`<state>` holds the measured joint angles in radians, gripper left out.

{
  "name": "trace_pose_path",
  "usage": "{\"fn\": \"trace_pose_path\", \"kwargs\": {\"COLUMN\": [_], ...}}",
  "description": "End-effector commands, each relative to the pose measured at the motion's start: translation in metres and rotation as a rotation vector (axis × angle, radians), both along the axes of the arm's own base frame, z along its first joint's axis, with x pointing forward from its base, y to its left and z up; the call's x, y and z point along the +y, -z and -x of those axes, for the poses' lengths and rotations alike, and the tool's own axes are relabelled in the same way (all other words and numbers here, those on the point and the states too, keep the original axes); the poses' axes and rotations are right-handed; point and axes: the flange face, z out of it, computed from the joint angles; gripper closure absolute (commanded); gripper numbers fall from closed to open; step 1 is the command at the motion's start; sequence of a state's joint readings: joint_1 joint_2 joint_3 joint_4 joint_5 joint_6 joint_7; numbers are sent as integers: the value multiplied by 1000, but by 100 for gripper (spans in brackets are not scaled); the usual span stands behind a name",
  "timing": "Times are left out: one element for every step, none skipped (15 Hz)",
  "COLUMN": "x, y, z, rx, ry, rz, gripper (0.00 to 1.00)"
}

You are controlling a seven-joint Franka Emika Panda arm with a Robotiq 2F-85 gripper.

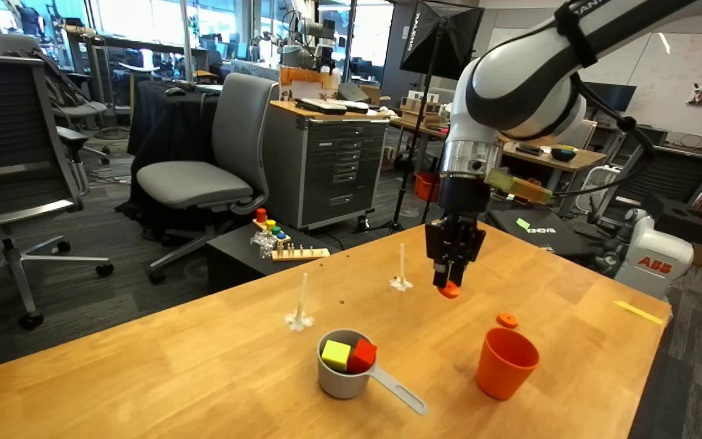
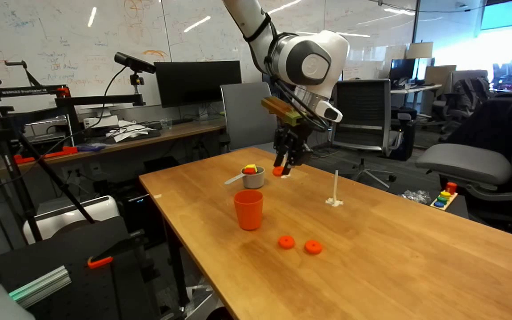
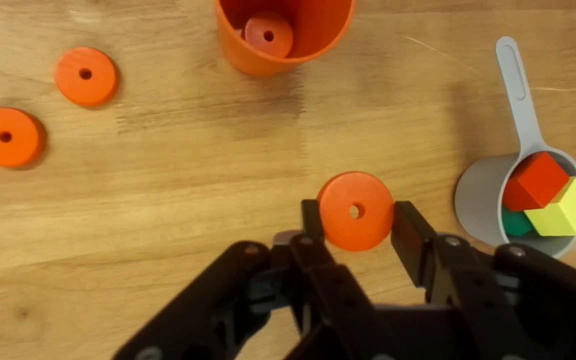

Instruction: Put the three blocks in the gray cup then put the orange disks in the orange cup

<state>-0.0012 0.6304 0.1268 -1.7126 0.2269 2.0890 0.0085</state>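
Observation:
My gripper (image 3: 357, 215) is closed on an orange disk (image 3: 359, 234), gripped by its edges and held above the table. Two more orange disks (image 3: 87, 76) (image 2: 313, 247) lie flat on the wood near the orange cup (image 2: 249, 211). That cup stands upright, and a further disk (image 3: 269, 34) shows inside it in the wrist view. To the right there, the gray cup (image 3: 483, 197) contains the red block (image 3: 538, 181), the yellow-green block (image 3: 563, 210) and, lower down, the green block (image 3: 516, 222). Both exterior views show the gripper apart from both cups.
Two thin upright sticks (image 1: 302, 302) (image 1: 402, 268) are taped to the table (image 1: 205, 360) on the side away from the cups. The gray cup's handle (image 1: 401, 390) points toward the orange cup's side. A yellow tape strip (image 1: 638, 312) marks the table near one edge.

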Motion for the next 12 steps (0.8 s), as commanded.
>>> {"fn": "trace_pose_path", "kwargs": {"x": [22,27,32,36,39,42,43,44,44,42,40,37], "y": [-18,-19,-21,-22,-24,-25,-26,-26,-25,-23,-20,-17], "z": [22,29,35,42,48,55,60,66,71,76,81,87], "rx": [-12,-10,-7,-5,-2,2,5,8,14,21,28,36], "ry": [-48,-61,-72,-81,-89,-97,-101,-106,-107,-108,-107,-103], "rz": [-36,-36,-37,-38,-40,-40,-40,-40,-40,-44,-49,-54], "gripper": [82,82,82,82,82,82,82,82,82,82,82,82]}}
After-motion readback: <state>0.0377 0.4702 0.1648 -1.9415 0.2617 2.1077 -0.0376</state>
